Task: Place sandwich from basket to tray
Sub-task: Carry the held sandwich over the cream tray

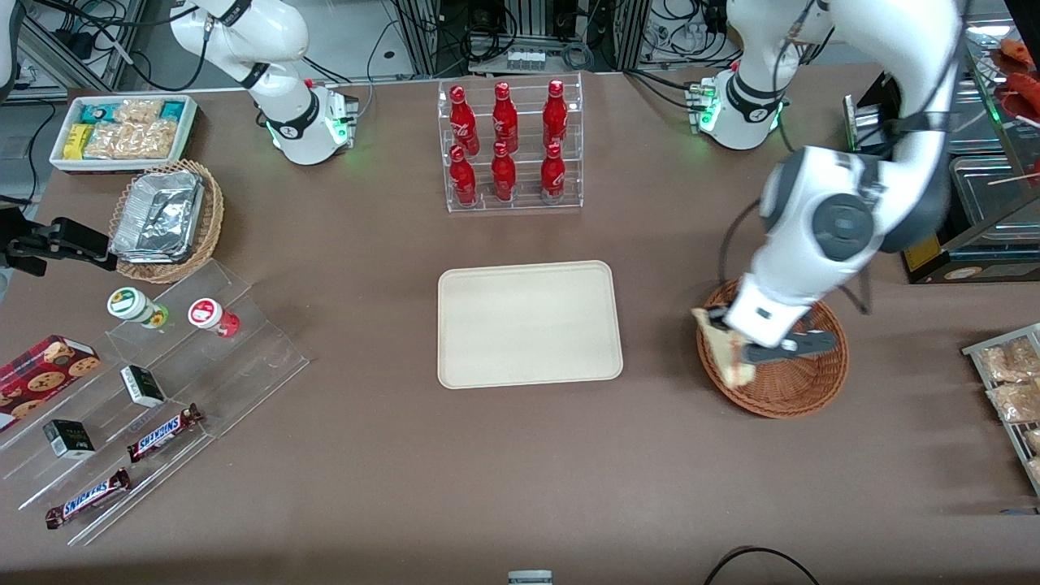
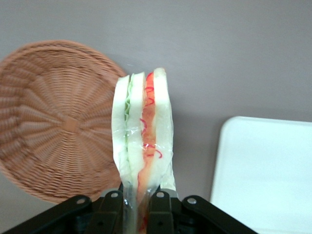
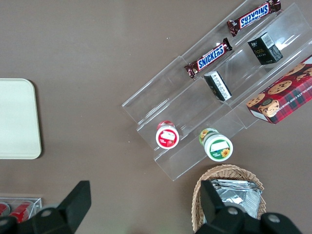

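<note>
My left gripper (image 1: 741, 351) is shut on the sandwich (image 2: 143, 131), a clear-wrapped wedge of pale bread with red and green filling. It hangs above the basket's (image 1: 800, 390) rim on the side toward the tray. In the front view the sandwich (image 1: 725, 349) sticks out from under the wrist. The reddish-brown wicker basket (image 2: 53, 122) shows nothing in it in the wrist view. The flat cream tray (image 1: 528, 323) lies at the table's middle, bare, and its corner (image 2: 263, 170) shows beside the sandwich in the wrist view.
A clear rack of red bottles (image 1: 510, 146) stands farther from the front camera than the tray. Toward the parked arm's end are a tan basket with foil containers (image 1: 166, 215), a white snack bin (image 1: 122, 130) and a clear stepped display (image 1: 146, 406). Snack packets on a rack (image 1: 1011, 382) lie near the working arm.
</note>
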`<state>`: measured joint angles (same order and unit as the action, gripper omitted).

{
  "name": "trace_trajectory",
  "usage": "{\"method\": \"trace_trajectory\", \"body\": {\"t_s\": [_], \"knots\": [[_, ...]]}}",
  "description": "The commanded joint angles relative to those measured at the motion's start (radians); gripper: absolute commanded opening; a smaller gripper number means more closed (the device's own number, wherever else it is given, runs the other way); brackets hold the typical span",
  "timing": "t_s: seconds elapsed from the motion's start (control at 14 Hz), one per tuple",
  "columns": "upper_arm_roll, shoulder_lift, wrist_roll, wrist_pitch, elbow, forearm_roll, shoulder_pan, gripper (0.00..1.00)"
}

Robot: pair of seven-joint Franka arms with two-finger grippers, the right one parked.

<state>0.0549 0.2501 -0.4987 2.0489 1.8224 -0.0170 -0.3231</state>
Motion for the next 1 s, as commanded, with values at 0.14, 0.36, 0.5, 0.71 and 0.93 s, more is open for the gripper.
{"method": "trace_trajectory", "body": {"t_s": [0.14,0.36,0.5,0.71,0.93], "knots": [[-0.01,0.158,-0.159,-0.016,-0.208,0.037,-0.175,0.17],[-0.012,0.251,-0.193,-0.012,-0.291,0.074,-0.249,0.17],[-0.012,0.31,-0.234,-0.007,-0.333,0.072,-0.299,0.17],[0.019,0.386,-0.238,0.032,-0.368,0.072,-0.329,0.17],[0.02,0.443,-0.261,0.115,-0.383,0.071,-0.369,0.17]]}}
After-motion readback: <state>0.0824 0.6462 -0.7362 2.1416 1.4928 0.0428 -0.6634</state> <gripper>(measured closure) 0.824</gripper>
